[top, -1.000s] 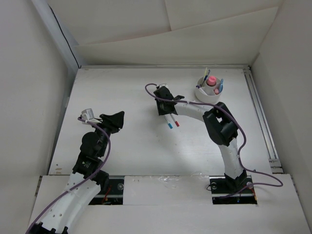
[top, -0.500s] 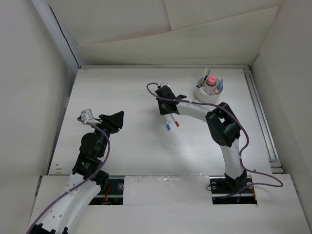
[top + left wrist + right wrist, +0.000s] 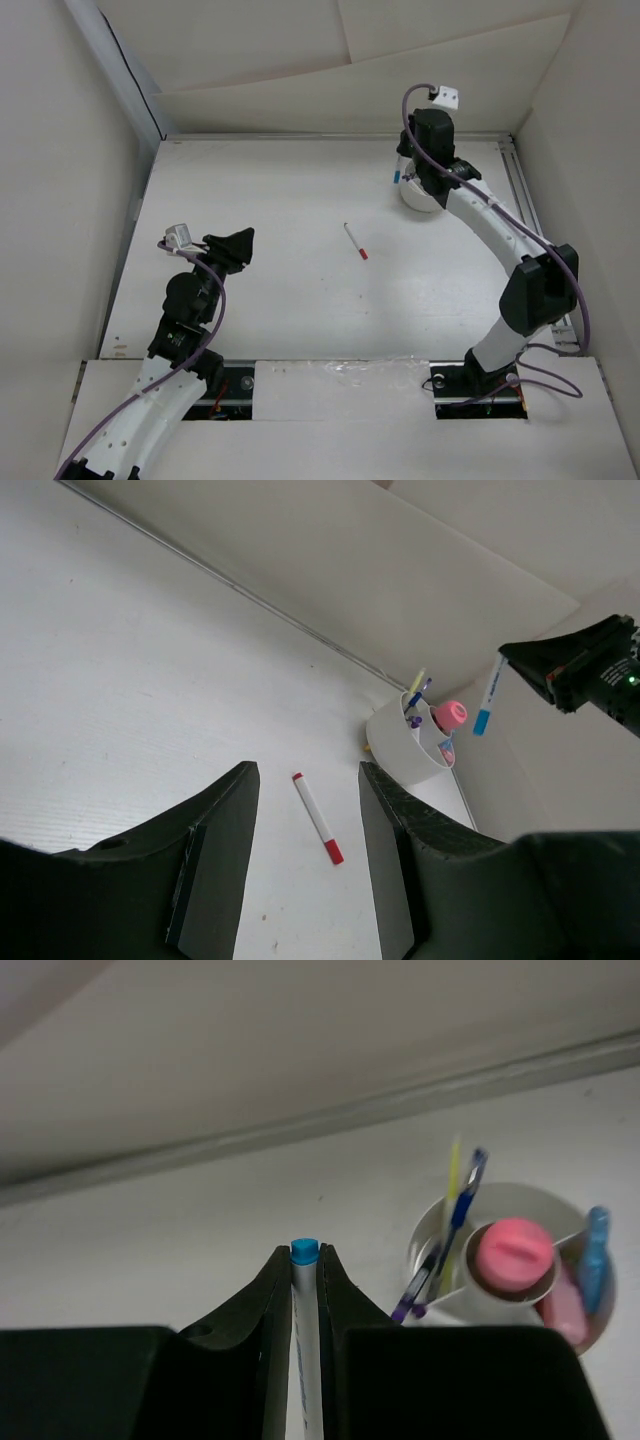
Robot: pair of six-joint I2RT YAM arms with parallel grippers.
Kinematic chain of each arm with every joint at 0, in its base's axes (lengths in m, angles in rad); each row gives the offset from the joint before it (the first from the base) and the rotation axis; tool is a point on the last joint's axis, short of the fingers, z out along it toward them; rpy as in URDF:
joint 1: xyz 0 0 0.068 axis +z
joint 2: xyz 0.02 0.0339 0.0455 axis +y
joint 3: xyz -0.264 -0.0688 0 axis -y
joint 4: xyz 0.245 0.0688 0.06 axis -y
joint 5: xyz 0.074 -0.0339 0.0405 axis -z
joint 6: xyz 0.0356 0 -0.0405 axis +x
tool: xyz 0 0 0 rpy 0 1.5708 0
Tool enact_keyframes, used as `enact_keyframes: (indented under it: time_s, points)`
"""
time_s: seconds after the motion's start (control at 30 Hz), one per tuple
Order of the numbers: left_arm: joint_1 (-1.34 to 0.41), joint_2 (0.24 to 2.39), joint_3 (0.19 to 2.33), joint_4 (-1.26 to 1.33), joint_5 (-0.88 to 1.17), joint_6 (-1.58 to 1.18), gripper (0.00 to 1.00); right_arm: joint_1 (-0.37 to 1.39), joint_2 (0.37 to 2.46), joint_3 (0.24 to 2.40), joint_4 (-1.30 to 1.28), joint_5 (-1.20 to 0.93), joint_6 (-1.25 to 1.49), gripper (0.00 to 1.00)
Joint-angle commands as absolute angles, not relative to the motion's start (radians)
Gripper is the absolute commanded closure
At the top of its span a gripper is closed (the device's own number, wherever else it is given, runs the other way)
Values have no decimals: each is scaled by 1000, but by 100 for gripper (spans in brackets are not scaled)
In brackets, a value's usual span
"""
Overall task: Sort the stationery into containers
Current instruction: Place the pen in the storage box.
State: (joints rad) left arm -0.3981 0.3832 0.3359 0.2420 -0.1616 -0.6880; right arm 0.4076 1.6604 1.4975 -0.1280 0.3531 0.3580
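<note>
Right hand: swung from bench middle to far right, clamped on blue-capped pen raised beside tub.
Red-capped pen: lying on bench middle.
Left hand: fingers apart, near left.

Both arms are built from white link shells joined by black joint housings: the left arm and the right arm. A purple cable is led along each one. A small white camera box is mounted at each wrist. The gripper fingers are moulded in matte black.
</note>
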Motion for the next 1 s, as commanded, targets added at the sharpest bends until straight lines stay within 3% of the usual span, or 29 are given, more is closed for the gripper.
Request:
enact_keyframes:
  time_s: [0.0, 0.3, 0.5, 0.97]
  points:
    - [-402, 367, 336, 273, -160, -673, 59, 379, 1690, 1515, 30, 528, 287, 100]
    - [-402, 367, 336, 264, -160, -673, 59, 353, 1874, 1575, 319, 734, -64, 100]
    - [-402, 387, 336, 273, -160, -673, 59, 353, 1894, 1487, 511, 840, -217, 100]
    - [-402, 387, 336, 273, -160, -673, 59, 373, 1956, 1365, 744, 916, -353, 100]
